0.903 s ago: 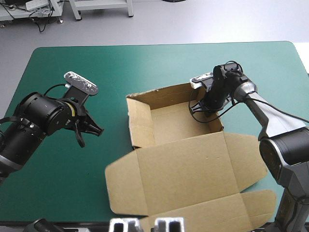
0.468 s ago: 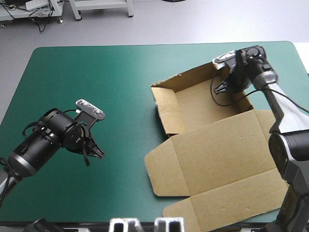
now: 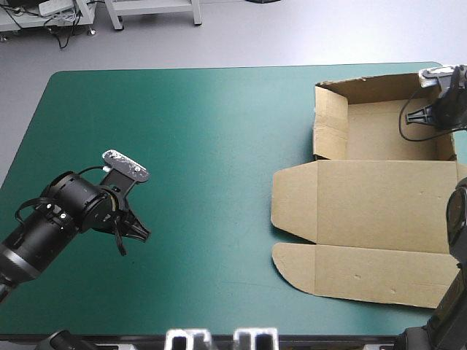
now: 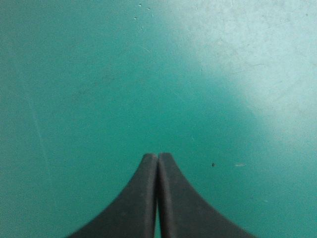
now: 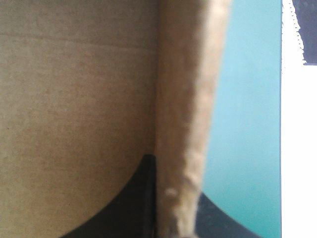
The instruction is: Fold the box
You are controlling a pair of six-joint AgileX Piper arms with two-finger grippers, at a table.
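The brown box (image 3: 379,204) lies at the table's right side. Its tray is toward the far right corner with walls raised, and the lid lies flat toward the near edge. We lose the lid's right side to the picture's edge and to the right arm in front of it.

The right gripper (image 3: 430,117) stands at the tray's right wall. In its wrist view we see its fingers (image 5: 133,198) all but closed on that wall. The board's edge is blurred there and hides most of one finger.

The left gripper (image 3: 135,232) hangs well apart from the box, its fingers pressed together into one point. Under it we see only the teal-green cover (image 4: 99,74), with a pale sheen and a few specks.
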